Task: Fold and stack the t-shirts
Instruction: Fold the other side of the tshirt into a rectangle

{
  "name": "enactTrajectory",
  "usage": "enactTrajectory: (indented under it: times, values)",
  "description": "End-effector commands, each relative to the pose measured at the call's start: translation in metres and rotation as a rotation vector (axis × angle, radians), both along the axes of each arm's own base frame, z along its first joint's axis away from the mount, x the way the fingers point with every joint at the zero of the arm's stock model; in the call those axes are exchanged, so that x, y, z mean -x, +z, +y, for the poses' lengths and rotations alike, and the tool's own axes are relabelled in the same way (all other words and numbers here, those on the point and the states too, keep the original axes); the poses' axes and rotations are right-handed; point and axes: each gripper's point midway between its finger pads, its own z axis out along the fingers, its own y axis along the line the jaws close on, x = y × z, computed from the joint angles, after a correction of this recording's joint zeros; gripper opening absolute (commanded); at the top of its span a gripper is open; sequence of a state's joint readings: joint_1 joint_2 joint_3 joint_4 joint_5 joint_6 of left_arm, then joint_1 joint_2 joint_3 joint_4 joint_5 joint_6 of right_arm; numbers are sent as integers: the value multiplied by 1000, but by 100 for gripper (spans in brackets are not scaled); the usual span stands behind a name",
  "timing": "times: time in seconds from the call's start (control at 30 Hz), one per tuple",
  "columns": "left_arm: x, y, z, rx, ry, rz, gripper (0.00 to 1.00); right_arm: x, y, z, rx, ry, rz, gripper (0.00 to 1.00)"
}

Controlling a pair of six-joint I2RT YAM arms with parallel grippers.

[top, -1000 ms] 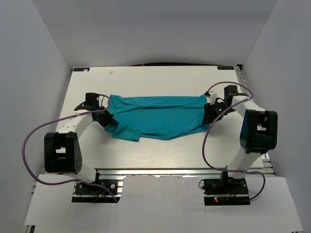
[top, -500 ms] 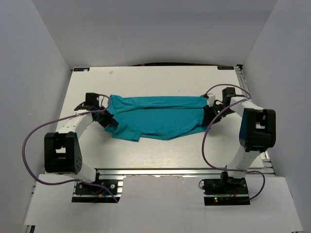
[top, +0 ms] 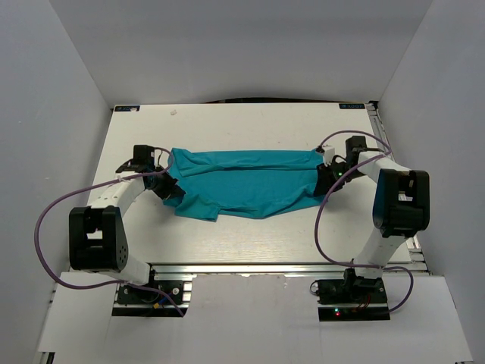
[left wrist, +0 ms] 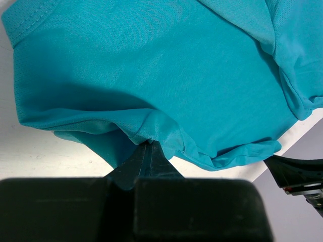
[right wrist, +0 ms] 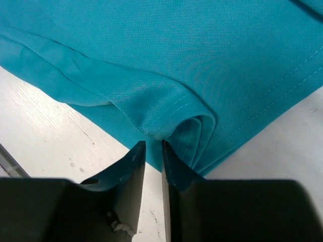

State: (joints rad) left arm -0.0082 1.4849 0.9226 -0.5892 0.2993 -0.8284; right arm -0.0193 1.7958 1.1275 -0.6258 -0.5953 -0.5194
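Fold barely begun: t-shirt (top: pixel 242 182) spread between left pincer (left wrist: pixel 150 144), clamped on it, and right pincer (right wrist: pixel 153 144), narrow, perhaps not gripping.

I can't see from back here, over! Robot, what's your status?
Left gripper shut on teal cloth t-shirt. Right gripper narrowly open at its opposite hem, grip unclear. Shirt stretched between both, not folded up. Nothing in the way.

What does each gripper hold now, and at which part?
The left gripper pinches the t-shirt at a fold near its edge. The right gripper is at the hem; a hold cannot be told.
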Motion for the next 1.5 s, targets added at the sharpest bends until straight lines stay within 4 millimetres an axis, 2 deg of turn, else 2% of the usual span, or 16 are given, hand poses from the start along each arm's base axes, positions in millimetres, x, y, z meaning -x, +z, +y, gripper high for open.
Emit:
enactTrajectory:
  times: [0.0, 0.13, 0.27, 0.3, 0.37, 0.47, 0.63, 0.77, 0.83, 1.17, 1.47]
  values:
    - [-1, 6, 0, 11, 1, -35, 0, 0, 18, 5, -26, 71, -91, 31]
    - [0, 6, 0, 11, -2, -34, 0, -8, 53, 3, 10, 178, -312, 44]
    - [0, 6, 0, 12, 2, -32, 0, -10, 64, 1, 61, 271, -449, 51]
    - [1, 6, 0, 13, -2, -32, 0, -9, 63, 0, 79, 302, -477, 52]
    - [2, 5, 0, 12, -3, -33, 0, -8, 60, 13, 112, 371, -510, 54]
    - [1, 7, 0, 14, -2, -38, 0, -6, 50, 19, 154, 448, -536, 56]
    - [4, 9, 0, 13, -2, -41, 0, -7, 31, 14, 265, 510, -573, 63]
    - [6, 8, -1, 15, -1, -38, 0, -24, 33, 10, 328, 491, -636, 63]
    - [6, 8, -1, 18, 2, -36, 0, -27, 34, 9, 346, 503, -651, 63]
    - [3, 9, -1, 20, -5, -40, 0, -17, 13, 17, 371, 616, -644, 63]
    - [6, 7, -2, 22, -5, -35, 0, -21, -3, 8, 439, 626, -625, 56]
